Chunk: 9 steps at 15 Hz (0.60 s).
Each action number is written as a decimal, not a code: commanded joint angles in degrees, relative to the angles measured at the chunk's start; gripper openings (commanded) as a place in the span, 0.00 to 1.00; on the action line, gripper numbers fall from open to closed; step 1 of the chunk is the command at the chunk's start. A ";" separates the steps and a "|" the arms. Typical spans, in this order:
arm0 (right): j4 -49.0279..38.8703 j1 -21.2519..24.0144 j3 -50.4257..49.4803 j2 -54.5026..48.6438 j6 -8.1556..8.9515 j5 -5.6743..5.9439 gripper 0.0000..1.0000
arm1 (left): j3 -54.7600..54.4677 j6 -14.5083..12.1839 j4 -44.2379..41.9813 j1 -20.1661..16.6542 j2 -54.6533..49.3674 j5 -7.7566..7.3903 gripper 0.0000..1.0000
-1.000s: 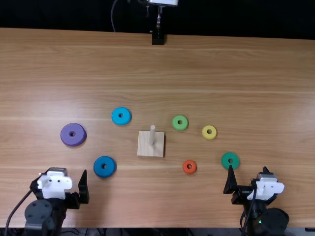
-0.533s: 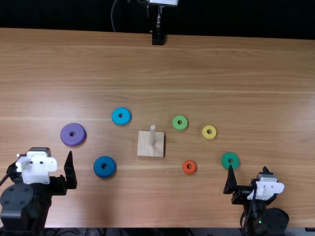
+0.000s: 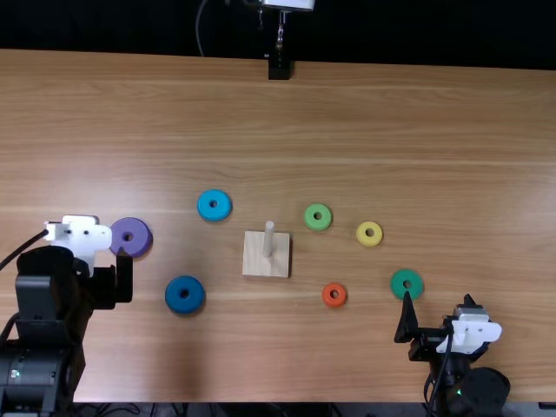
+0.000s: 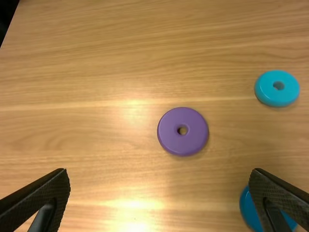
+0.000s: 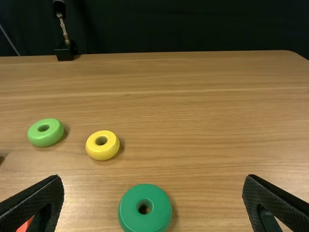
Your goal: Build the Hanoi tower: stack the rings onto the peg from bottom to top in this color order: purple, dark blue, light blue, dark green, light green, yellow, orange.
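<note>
Brought forward along the left side since the earlier top views: the black left gripper (image 4: 160,171), now close to the thick round purple ring (image 3: 141,234), with fingers spread wide and holding nothing. Likely aimed at a first grasp, with purple wanted at the bottom of the stack. Unmoved at the right: the black right gripper (image 5: 153,177), also wide apart and unloaded, near the round dark green ring (image 3: 397,280). Unchanged too, flat on the light brown wooden table (image 3: 347,130): left of the bare, upright wooden peg (image 3: 268,241) and its square pale base (image 3: 254,261), the dark blue ring (image 3: 173,300) and light blue ring (image 3: 203,208); to the right, the light green ring (image 3: 309,220), yellow ring (image 3: 361,236) and small orange ring (image 3: 327,299). Stacking still wholly to do; next, probably, centring over purple and lowering before closing. No readable label or writing on rings or base.
</note>
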<state>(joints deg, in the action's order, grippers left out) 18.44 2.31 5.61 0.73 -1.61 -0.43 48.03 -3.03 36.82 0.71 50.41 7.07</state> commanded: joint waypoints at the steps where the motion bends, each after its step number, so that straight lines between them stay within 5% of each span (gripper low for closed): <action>1: 3.99 0.51 -4.73 -0.73 -0.08 0.11 1.00 | 1.98 -0.66 -2.12 -0.45 2.50 -0.32 1.00; 4: 3.99 0.51 -4.73 -0.73 -0.08 0.11 1.00 | 4.44 -0.77 -4.76 -0.36 12.96 -0.53 1.00; 8: 3.99 0.51 -4.73 -0.73 -0.08 0.11 1.00 | 11.30 -0.66 2.21 -0.45 28.95 -0.64 1.00; 9: 3.99 0.51 -4.73 -0.73 -0.08 0.11 1.00 | 13.23 -0.56 4.74 -0.53 33.35 -2.22 1.00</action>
<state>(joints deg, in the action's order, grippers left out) 18.41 2.31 5.61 0.73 -1.58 -0.45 59.37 -2.98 41.50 0.71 81.97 6.28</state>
